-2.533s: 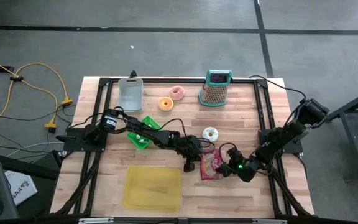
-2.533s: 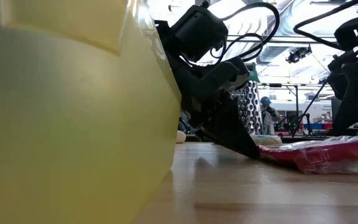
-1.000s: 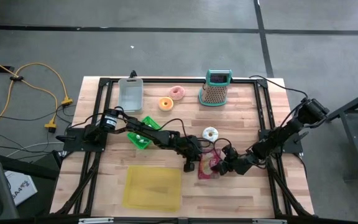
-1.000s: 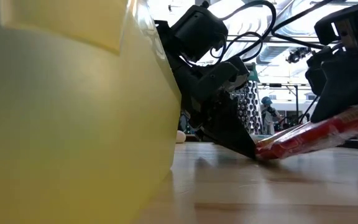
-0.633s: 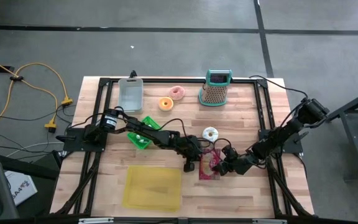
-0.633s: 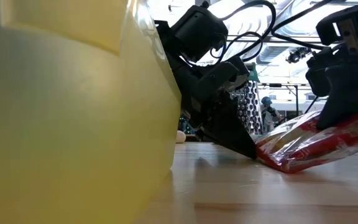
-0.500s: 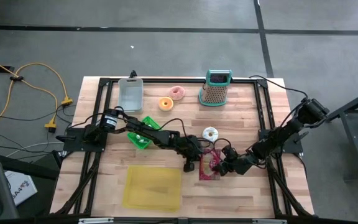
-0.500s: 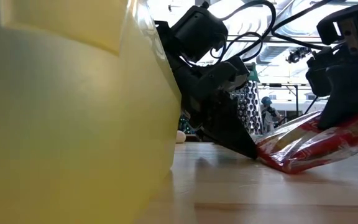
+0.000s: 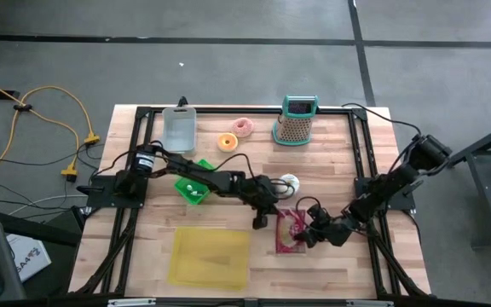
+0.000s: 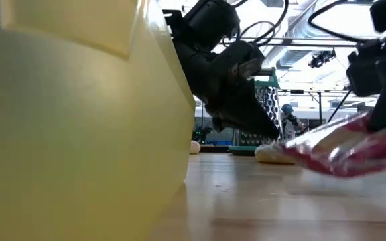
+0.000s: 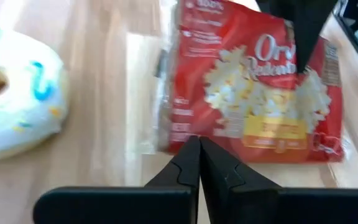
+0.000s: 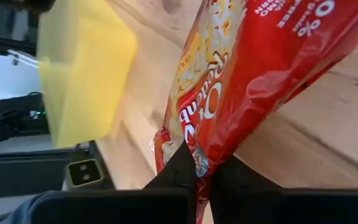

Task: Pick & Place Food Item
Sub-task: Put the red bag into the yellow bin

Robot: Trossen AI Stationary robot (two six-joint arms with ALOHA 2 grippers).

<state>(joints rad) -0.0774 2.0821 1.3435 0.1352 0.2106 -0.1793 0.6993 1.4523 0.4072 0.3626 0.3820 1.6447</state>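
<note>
A red popcorn bag [image 9: 289, 232] lies near the middle of the table, between my two grippers. My right gripper [image 9: 307, 236] is shut on the bag's right side. My left gripper [image 9: 261, 220] is shut and hangs just left of the bag, clear of it and of the table, as the low view shows [image 10: 268, 128]. In the left wrist view the bag [image 11: 253, 93] lies beyond the shut fingertips [image 11: 199, 149]. A white iced donut [image 9: 289, 182] rests flat on the wood just beyond the bag. My right gripper pinches the bag's edge [image 12: 199, 155] between its two fingers, coming from the table's right and slanting down. The held side [image 10: 370, 134] is raised off the wood. The bag tilts down toward its left end [image 10: 300, 155], which is low by the table.
A yellow tray [image 9: 210, 256] lies near the front edge, left of the bag. A green piece [image 9: 193, 189] sits under my left arm. At the far side are a grey bin [image 9: 179, 128], an orange donut [image 9: 227, 141], a pink donut [image 9: 244, 127] and a grater [image 9: 297, 121].
My left gripper has risen off the bag's left end, staying shut. The bag, crumpled between the grippers a moment ago, has flattened out and slid a little toward the near edge with my right gripper.
</note>
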